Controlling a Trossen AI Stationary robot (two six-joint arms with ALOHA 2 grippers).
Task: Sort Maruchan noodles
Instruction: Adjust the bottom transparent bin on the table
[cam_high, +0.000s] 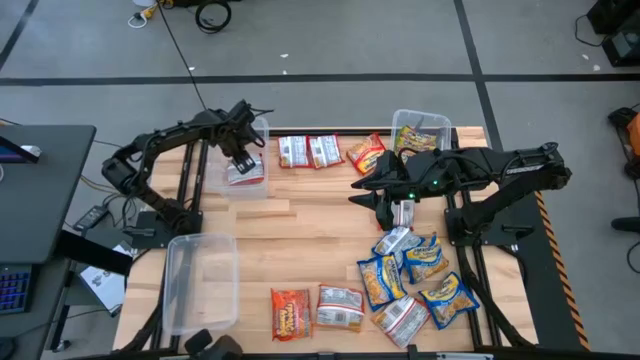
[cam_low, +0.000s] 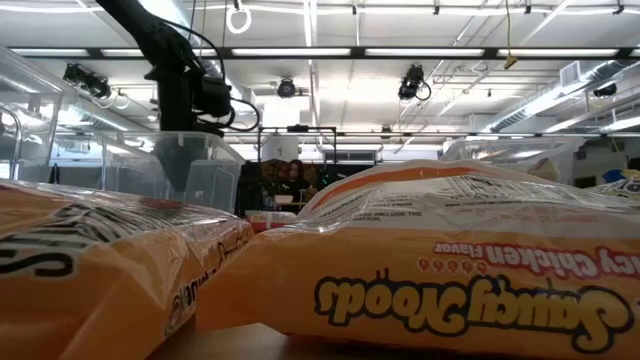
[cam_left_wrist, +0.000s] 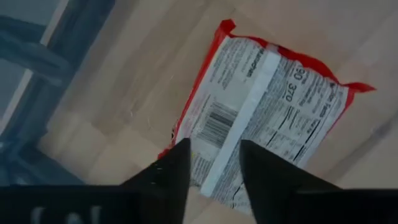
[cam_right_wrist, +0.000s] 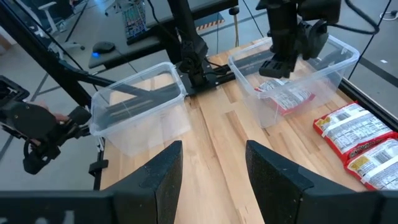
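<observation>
my left hand (cam_left_wrist: 211, 168) hangs over the far-left clear bin (cam_high: 247, 160), its fingers apart with a clear gap between them and nothing gripped. directly beneath lies an orange-red noodle packet (cam_left_wrist: 264, 121), flat on the bin floor with its printed back and barcode up; i judge it sits there because this bin collects the orange-red kind. its long axis runs slantwise in my wrist view, one short end under my fingers, the other pointing away from them.

my right hand (cam_right_wrist: 214, 168) hovers near mid-worktop (cam_high: 300, 240), fingers apart and empty, i reckon between picks. just beside it the blue-and-yellow packets (cam_high: 420, 280) lie heaped at mixed angles, some overlapping. three more orange-red packets (cam_high: 325, 151) sit in a row along the far edge, long axes roughly side by side. a few packets (cam_high: 315, 308) lie at the near edge, beside an empty near-left bin (cam_high: 200, 280). a far-right bin (cam_high: 420, 130) holds a packet or so.
</observation>
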